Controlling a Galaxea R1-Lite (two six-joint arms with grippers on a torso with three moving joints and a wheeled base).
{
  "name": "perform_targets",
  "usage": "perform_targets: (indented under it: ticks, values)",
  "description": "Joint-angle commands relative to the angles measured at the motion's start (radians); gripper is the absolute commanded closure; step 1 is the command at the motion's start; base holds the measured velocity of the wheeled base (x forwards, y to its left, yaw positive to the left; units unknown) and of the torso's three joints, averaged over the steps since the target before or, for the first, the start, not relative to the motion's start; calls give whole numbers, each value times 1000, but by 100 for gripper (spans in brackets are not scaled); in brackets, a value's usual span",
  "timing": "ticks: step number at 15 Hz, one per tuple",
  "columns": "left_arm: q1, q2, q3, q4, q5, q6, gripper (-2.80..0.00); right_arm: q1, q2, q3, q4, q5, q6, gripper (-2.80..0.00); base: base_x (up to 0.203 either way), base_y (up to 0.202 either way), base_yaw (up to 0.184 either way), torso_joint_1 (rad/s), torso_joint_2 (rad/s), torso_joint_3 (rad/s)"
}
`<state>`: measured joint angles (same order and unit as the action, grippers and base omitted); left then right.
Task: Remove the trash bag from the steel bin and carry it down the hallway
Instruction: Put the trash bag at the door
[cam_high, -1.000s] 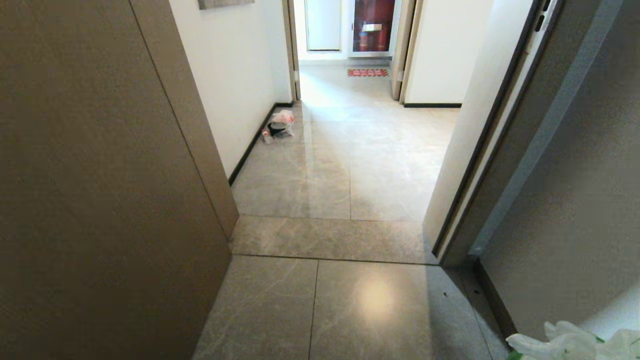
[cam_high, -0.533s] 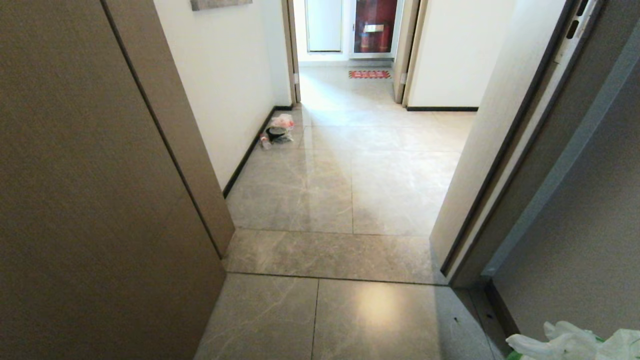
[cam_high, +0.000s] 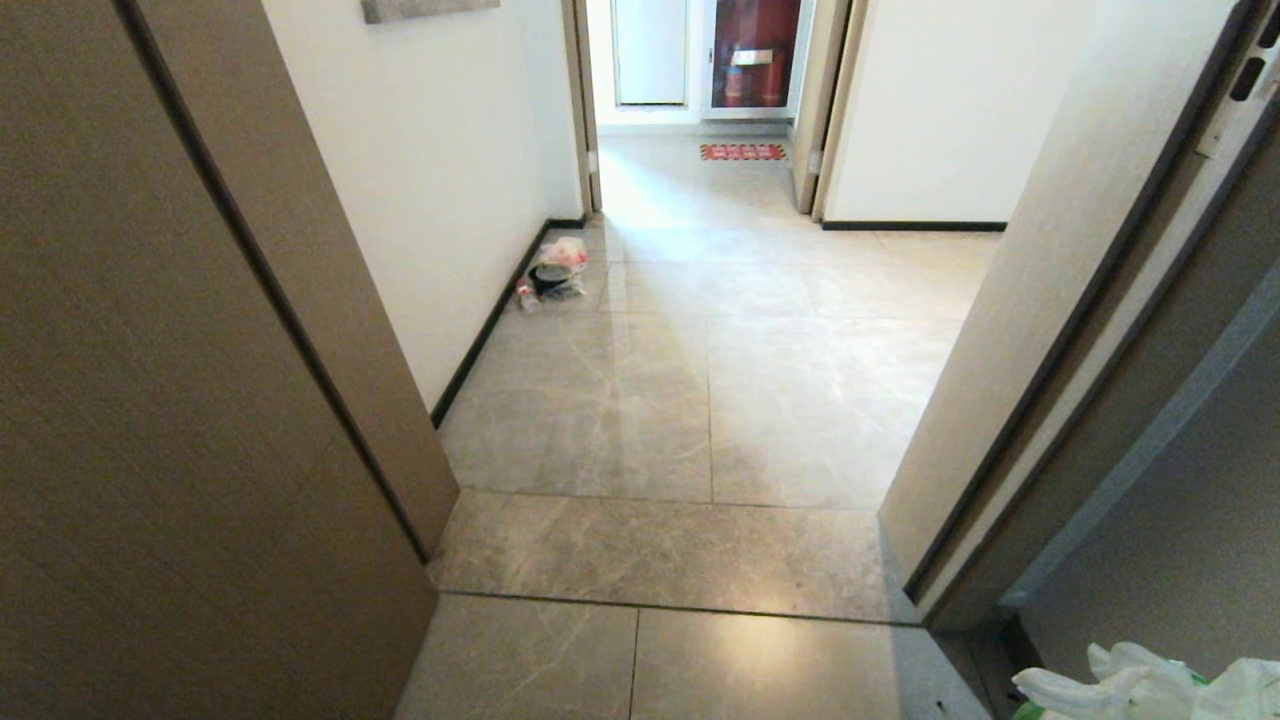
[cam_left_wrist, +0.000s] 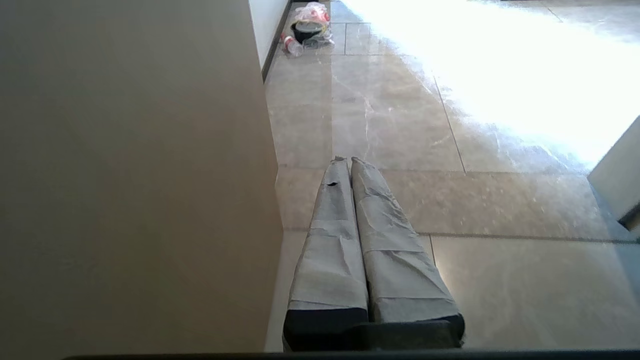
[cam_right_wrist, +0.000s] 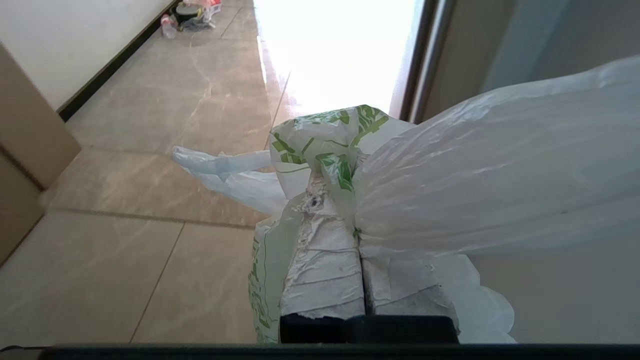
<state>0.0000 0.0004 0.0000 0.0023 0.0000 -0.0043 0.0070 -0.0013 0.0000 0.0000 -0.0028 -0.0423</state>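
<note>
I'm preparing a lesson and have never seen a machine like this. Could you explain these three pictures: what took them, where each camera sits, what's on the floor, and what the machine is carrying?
This is a wheeled robot with two arms, each ending in a claw. The wide picture comes from a camera on its head, looking down a tiled hallway through an open doorway. The other two come from cameras on its wrists, looking along the fingers.

The left claw is shut and holds nothing; it simply points ahead beside a brown panel.

The right claw is shut on a thin white trash bag with green print. A corner of that bag also shows at the bottom right of the head picture.

Far ahead on the floor, against the left wall, lies a small heap of litter: a clear bag with red contents and something dark. A red mat lies farther on.
</note>
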Motion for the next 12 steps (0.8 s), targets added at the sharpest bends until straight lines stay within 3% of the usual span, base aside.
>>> perform_targets:
  ticks: [1,12]
  values:
    - [0,1,-1,1,0,0,0,1,-39,0,-1,0,-1,0,193,0,-1,2,-2,2]
    - [0,1,0,1,0,0,0,1,-39,0,0,0,-1,0,192,0,0,2,2,1]
